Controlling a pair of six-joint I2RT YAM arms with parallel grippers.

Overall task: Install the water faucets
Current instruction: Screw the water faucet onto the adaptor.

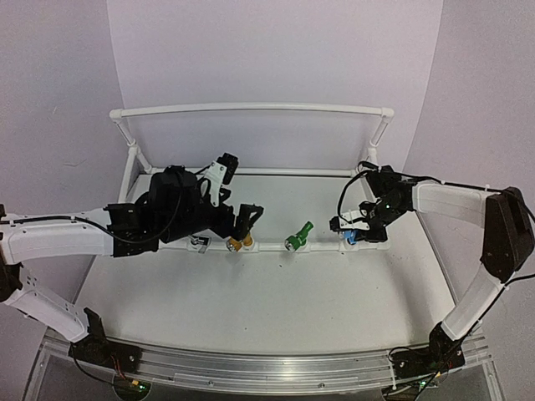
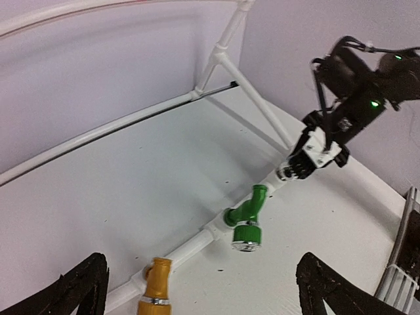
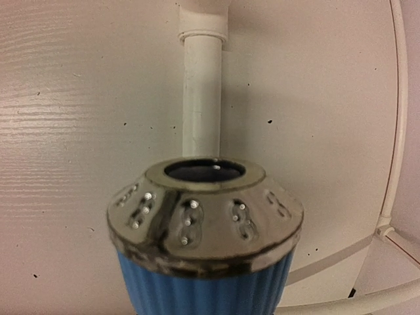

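Observation:
Four faucets sit along the front white pipe [image 1: 267, 248]: silver [image 1: 199, 243], yellow [image 1: 236, 244], green [image 1: 298, 236] and blue [image 1: 349, 238]. My left gripper [image 1: 238, 190] is open and empty, just above and behind the yellow faucet. In the left wrist view its black fingertips [image 2: 79, 289] stand wide apart, with the yellow faucet [image 2: 156, 289] and green faucet [image 2: 246, 220] ahead. My right gripper [image 1: 355, 227] is shut on the blue faucet at the pipe's right end. The blue faucet [image 3: 205, 223] fills the right wrist view, its metal nozzle facing the camera; the fingers are hidden.
The white PVC pipe frame [image 1: 251, 109] rises behind the work area, with slanted legs at both sides. The right arm's gripper [image 2: 308, 157] shows in the left wrist view at the far end of the pipe. A metal rail [image 1: 267, 368] runs along the near table edge.

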